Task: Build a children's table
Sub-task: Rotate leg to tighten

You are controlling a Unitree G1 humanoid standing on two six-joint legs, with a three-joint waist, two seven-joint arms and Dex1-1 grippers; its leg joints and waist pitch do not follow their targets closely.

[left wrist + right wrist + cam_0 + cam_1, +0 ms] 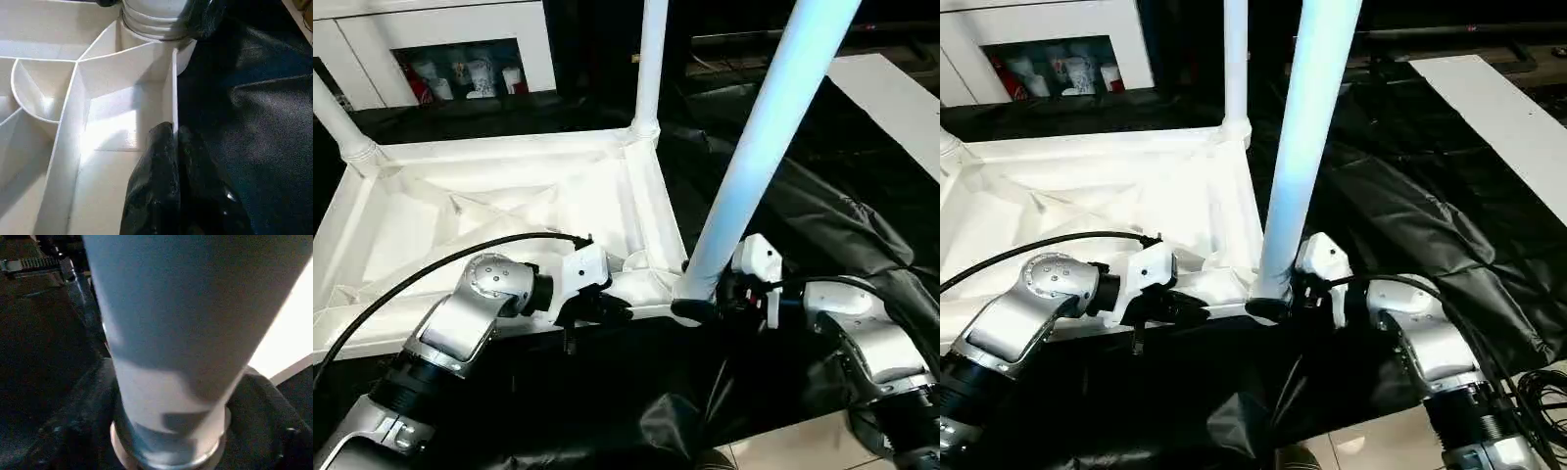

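On the black-draped counter in front of us the tabletop lies underside up, ribs showing, with legs already upright in its far sockets: one at the far right corner, one at the far left. A third leg stands in the near right corner socket, leaning slightly away from us to the right.

Our left gripper has its fingers pressed together on the thin near rim wall of the tabletop, just beside that socket. We judge this pinch is there to hold the top down and stop it sliding while the leg is worked in.

Our right gripper sits at the foot of the third leg, its fingers set on either side of the flared end, close against it. We cannot tell whether they press the leg or merely bracket it. Low placement makes sense: force near the socket seats the end without levering the long tube.

Step in hand, as we read it: seating the third leg. A collar is visible above the socket in the wrist views, so seating may be incomplete. The fourth leg remains to be fitted.
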